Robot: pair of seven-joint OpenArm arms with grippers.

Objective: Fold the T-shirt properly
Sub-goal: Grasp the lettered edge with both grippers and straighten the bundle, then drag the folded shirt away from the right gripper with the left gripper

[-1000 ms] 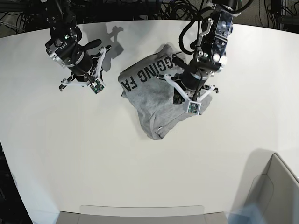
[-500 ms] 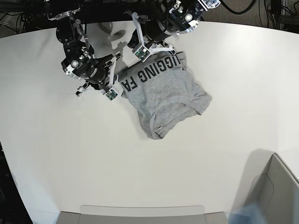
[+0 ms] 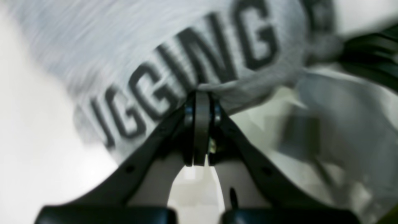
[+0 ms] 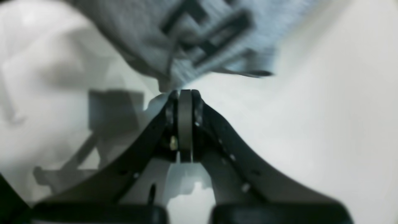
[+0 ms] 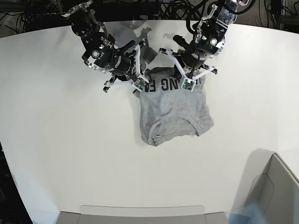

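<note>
T-shirt (image 5: 174, 109) on white table (image 5: 70, 154), lettered far edge pinched in left gripper (image 3: 201, 93) fingers, right gripper (image 4: 184, 92) fingers closed at its corner

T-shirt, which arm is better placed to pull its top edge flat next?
Left, probably. The left end effector is shut on the T-shirt hem by the lettering; the right end effector is shut just short of the cloth's edge.
</note>
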